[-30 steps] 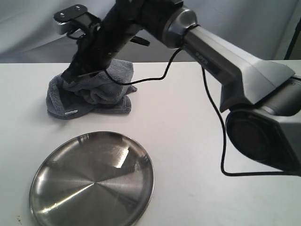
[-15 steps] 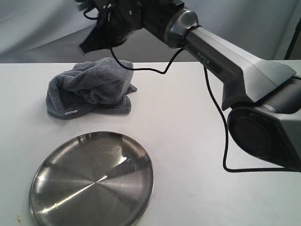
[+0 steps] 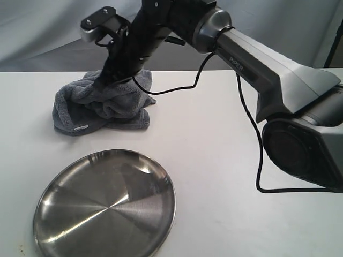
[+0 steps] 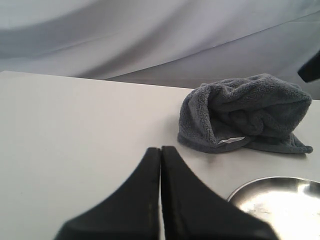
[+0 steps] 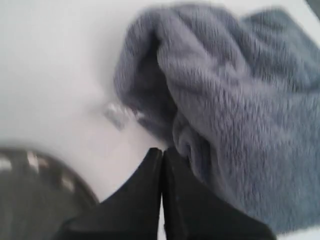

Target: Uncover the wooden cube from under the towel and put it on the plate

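Observation:
The dark grey towel [image 3: 102,104] lies bunched at the back left of the white table, its white tag [image 3: 81,127] facing the front. The wooden cube is hidden; no part of it shows. My right gripper [image 3: 103,81] reaches across from the right and sits at the towel's upper edge. In the right wrist view it [image 5: 162,150] is shut, with the towel [image 5: 235,100] just beside its tips and nothing between them. The steel plate [image 3: 104,206] lies empty at the front left. My left gripper [image 4: 161,149] is shut, well short of the towel [image 4: 245,112].
A grey cloth backdrop hangs behind the table. The right arm's black cable [image 3: 252,139] loops down over the table's right side. The plate's rim [image 4: 280,205] shows beside the left gripper.
The right gripper rose off the towel to well above it half a second ago, then came back down to the towel's top edge. The towel stays bunched in place.

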